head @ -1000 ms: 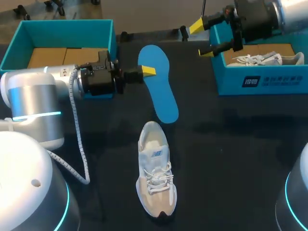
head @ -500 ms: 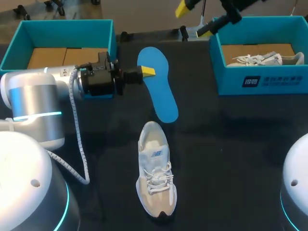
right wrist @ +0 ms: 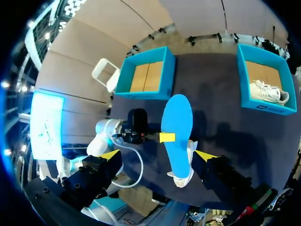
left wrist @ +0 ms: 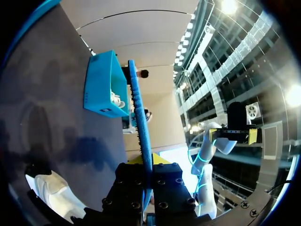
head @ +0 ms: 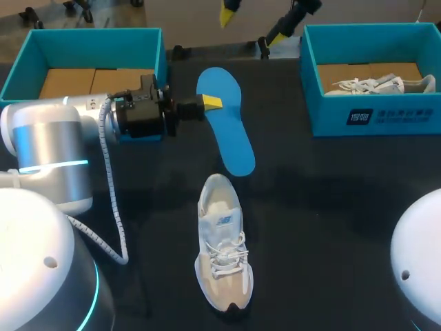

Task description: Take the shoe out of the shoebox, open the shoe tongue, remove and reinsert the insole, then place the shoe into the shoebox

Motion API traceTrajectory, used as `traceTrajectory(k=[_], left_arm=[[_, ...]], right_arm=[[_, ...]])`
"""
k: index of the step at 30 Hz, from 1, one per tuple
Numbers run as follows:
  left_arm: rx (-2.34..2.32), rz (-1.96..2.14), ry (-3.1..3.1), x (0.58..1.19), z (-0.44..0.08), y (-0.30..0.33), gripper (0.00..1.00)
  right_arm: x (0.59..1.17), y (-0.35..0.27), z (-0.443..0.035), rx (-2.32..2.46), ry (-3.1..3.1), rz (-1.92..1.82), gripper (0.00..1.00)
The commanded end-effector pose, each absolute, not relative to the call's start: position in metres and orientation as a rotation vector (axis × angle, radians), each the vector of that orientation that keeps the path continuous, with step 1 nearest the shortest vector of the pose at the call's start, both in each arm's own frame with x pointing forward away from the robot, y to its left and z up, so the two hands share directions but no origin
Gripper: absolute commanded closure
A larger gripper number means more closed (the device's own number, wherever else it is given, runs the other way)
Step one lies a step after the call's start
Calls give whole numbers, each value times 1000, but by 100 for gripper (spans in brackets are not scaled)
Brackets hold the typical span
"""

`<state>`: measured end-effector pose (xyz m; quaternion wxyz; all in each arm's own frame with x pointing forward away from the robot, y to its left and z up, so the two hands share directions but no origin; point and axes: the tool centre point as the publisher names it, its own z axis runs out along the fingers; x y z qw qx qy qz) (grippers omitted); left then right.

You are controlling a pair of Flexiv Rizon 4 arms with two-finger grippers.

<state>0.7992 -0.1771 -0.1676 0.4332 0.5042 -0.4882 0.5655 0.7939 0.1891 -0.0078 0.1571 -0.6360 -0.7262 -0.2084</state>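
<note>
Reinsertion of the insole is the step in hand, as I judge it: the flat blue foam insole (head: 227,131) is out of the white lace-up sneaker (head: 222,241) and not yet back in. The left tool (head: 210,103) is clamped shut on one long edge of the insole near its broad end. In the left wrist view the sole runs edge-on between the fingers and stretches away ahead of them. The sneaker lies alone on the black table (head: 331,207), just past the insole's narrow end and well below the left tool. The right tool (head: 251,24) hangs high above, fingers spread wide and holding nothing, looking down on the insole and sneaker. Next, the left tool must turn the insole and feed it into the sneaker's mouth. The right tool probably needs to descend and steady the sneaker or hold its tongue back.
</note>
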Motion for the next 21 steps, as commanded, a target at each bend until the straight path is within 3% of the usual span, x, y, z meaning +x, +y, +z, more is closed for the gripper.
traceTrajectory(k=[1, 21], left_arm=[[1257, 1409, -1217, 799, -168, -178, 100], [1257, 1409, -1217, 799, -168, -178, 100]], right_arm=[[794, 202, -9, -2030, -2268, -310, 0], [778, 213, -30, -2077, -2220, -331, 0]])
